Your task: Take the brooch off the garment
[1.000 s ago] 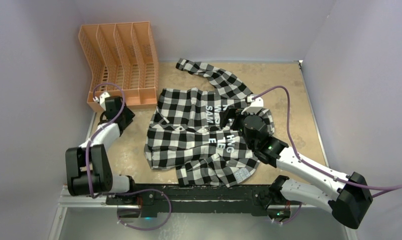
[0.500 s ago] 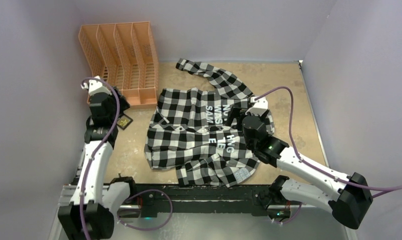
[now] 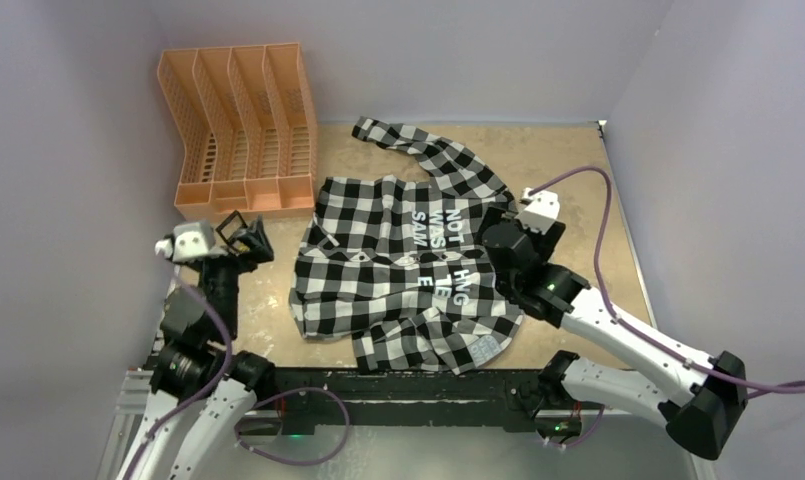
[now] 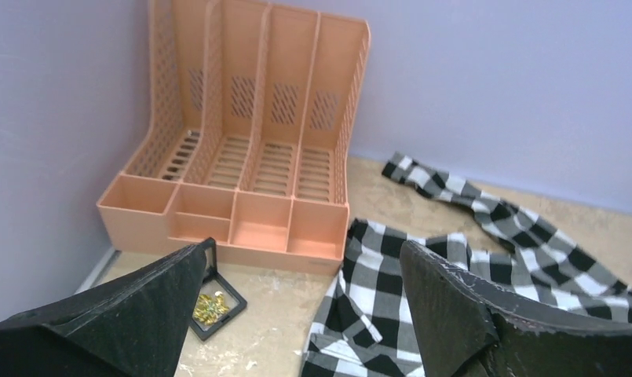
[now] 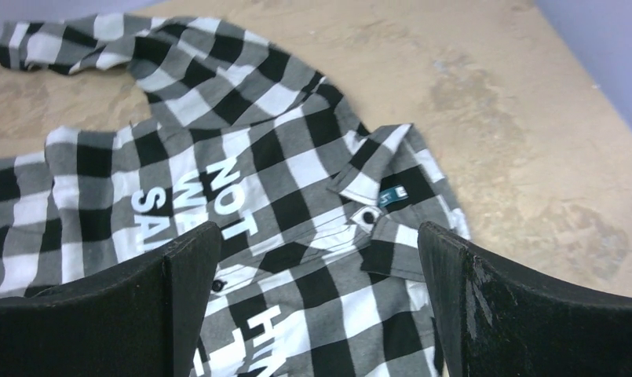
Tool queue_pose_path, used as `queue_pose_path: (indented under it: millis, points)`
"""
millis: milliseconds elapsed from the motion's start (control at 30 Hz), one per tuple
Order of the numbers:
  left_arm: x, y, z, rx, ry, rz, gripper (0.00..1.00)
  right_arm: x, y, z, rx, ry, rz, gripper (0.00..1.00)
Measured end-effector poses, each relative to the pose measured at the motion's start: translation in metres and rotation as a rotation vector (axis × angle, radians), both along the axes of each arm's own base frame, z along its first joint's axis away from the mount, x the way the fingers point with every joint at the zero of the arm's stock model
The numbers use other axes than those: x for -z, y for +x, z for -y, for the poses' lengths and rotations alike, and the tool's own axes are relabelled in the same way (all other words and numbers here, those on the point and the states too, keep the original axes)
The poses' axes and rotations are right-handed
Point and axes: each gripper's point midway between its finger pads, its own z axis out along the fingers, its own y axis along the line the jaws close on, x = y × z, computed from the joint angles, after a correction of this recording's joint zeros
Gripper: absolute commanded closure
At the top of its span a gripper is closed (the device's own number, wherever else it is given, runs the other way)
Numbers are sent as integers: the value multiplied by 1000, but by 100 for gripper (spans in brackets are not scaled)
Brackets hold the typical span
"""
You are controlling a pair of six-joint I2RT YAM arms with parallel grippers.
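The garment [image 3: 398, 265], a black-and-white check shirt with white lettering, lies spread on the tan table; it also shows in the left wrist view [image 4: 391, 283] and the right wrist view [image 5: 242, 118]. The brooch [image 4: 210, 308], small and gold, lies in a small black frame box [image 4: 228, 318] on the table left of the shirt, in front of the orange organizer. My left gripper [image 3: 243, 240] [image 4: 305, 267] is open and empty, raised above and in front of the box. My right gripper [image 3: 493, 232] [image 5: 320, 259] is open and empty, above the shirt's collar and buttons.
An orange four-slot file organizer [image 3: 243, 130] [image 4: 250, 141] stands at the back left against the wall. One sleeve [image 3: 418, 145] reaches toward the back wall. A teal neck label [image 5: 392, 195] shows at the collar. Purple walls enclose the table on three sides.
The left arm has drawn back toward the near edge and lifted away from the organizer. The right gripper has pulled back to the right, off the lettering. The shirt has not moved.
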Motion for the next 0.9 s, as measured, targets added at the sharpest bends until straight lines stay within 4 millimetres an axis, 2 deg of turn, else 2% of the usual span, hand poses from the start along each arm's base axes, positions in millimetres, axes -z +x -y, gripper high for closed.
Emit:
queue_pose_path:
  millis: [100,200,333,467,700,733,900]
  points:
    - [-11,-23,-14,-39,-19,92,7,-17,-7,15,53,4,18,2]
    - [-22,-45,-29,-79,-48,170,6,-45,-16,31,98,25,59,2]
    - [-27,-57,-37,-92,-59,204,4,-81,-29,51,139,54,118,2]
    - [-28,-63,-37,-75,-57,210,3,-105,-48,76,170,87,170,2]
    - [-28,-65,-30,-29,-35,217,1,-124,-85,120,193,144,286,2]
    - [-25,-62,-26,-10,-25,212,1,-122,-99,137,195,167,347,2]
    - [-18,-57,-20,13,-11,204,1,-119,-104,142,167,178,410,2]
